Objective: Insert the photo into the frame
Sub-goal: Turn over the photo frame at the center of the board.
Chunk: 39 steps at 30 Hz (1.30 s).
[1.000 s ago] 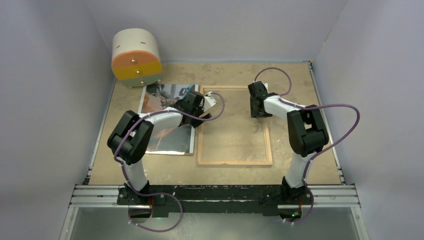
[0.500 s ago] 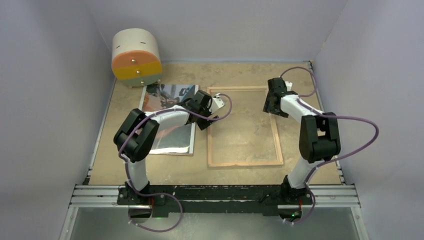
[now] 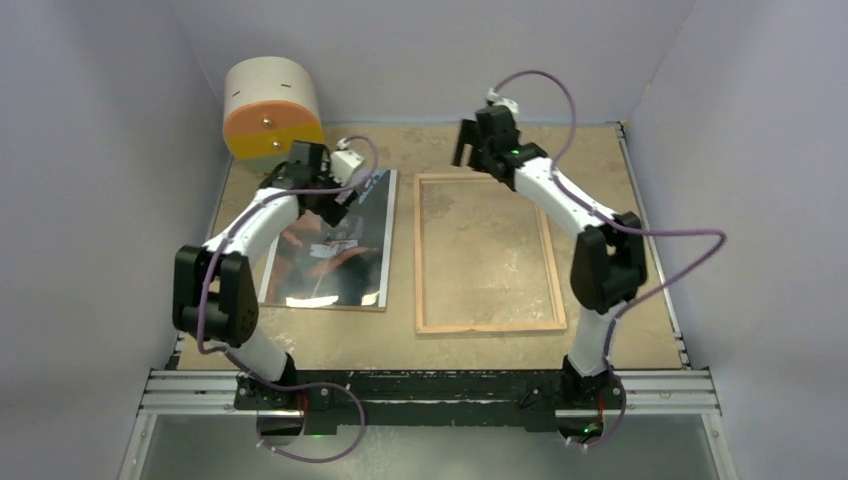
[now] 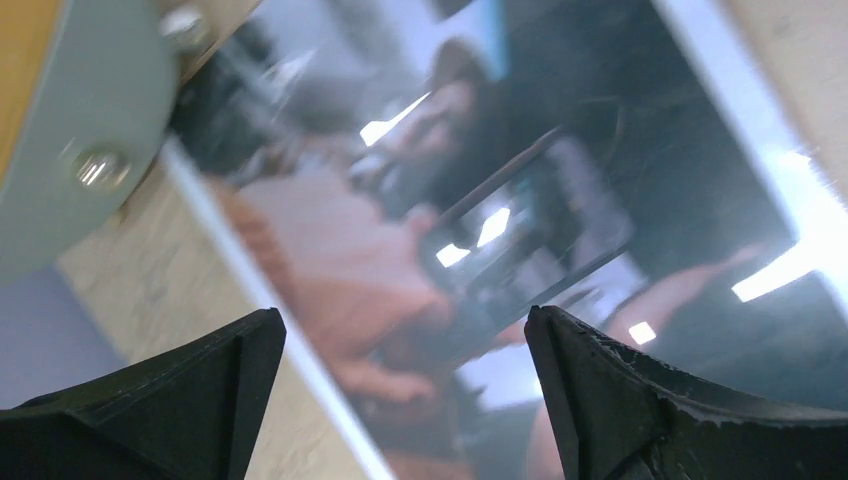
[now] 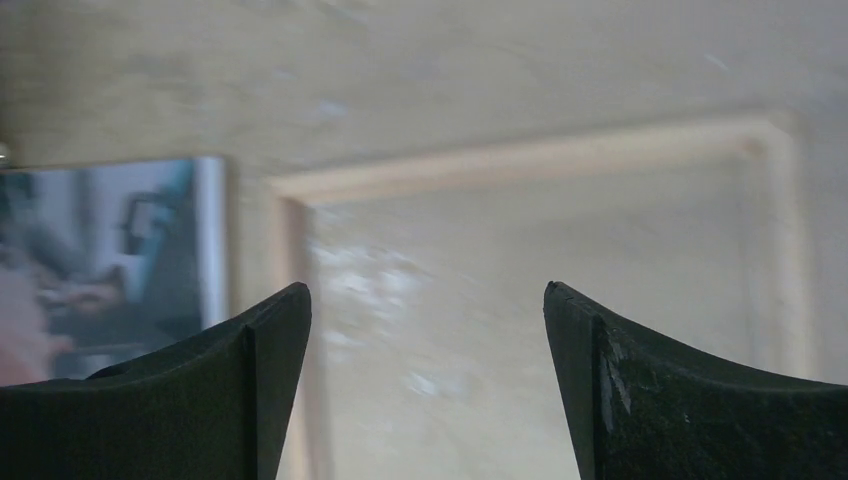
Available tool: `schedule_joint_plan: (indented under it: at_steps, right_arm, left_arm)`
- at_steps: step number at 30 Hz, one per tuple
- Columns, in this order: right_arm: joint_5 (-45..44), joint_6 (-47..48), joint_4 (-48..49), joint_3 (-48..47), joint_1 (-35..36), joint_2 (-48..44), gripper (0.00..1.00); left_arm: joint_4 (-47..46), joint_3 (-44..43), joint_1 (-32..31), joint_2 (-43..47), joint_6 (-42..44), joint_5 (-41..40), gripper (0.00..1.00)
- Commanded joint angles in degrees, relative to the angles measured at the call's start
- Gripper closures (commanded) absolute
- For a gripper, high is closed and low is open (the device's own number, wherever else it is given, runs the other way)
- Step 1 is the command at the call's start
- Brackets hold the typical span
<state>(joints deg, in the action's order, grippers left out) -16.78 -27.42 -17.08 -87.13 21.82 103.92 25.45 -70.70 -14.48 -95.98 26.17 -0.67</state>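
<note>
From above, the photo (image 3: 335, 245) lies flat and face up on the table (image 3: 600, 340), a glossy dark print with orange-red patches and a thin white border, its sheen catching the light. It sits just left of the frame (image 3: 487, 325), a narrow strip of table between them. The frame lies with its light wooden rim showing, the tabletop visible through its pane. The left gripper (image 3: 325, 180) hangs over the photo's far end, near a round drum (image 3: 272, 110) with an orange and yellow face; the right gripper (image 3: 480, 140) is above the frame's far edge. At the left wrist, the gripper (image 4: 400, 320) is spread wide with nothing between its fingers, the photo (image 4: 480, 200) close below, blurred figures and bright glare across its surface, the drum (image 4: 80, 130) at upper left. At the right wrist, the gripper (image 5: 425, 290) also stands spread and empty above the frame's (image 5: 520, 155) far rim, a corner of the photo (image 5: 100, 250) at left.
</note>
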Motion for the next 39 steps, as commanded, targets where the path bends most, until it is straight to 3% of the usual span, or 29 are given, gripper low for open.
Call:
schedule_joint_plan:
  at_steps: [1,7,12,19,29,39]
  right_arm:
    - [7.89,2.13,3.26,-17.42,7.36,14.09,0.12]
    - [11.51,5.34,-1.05,-46.14,12.53,37.56,0.12]
    - [15.47,4.42,10.38,-42.76,12.63,40.85,0.11]
    - [13.77,4.4,13.43,-46.38,12.66,45.3,0.11]
    - [14.19,2.66,15.63,-52.98,12.63,52.38,0.1]
    - [21.45,-1.85,16.48,-51.2,13.33,54.36,0.11]
  left_arm:
    - [4.6,3.97,8.72,7.87,5.13,5.1,0.0]
    - [7.22,5.97,24.22,12.8,9.72,12.66,0.05]
    - [6.25,10.33,33.01,14.6,12.91,17.76,0.1]
    - [-1.6,14.34,35.12,13.46,12.86,11.79,0.12]
    - [-15.95,11.89,36.1,1.57,6.23,-1.08,0.13]
    - [-16.1,13.06,31.4,-5.47,7.03,0.05,0.13]
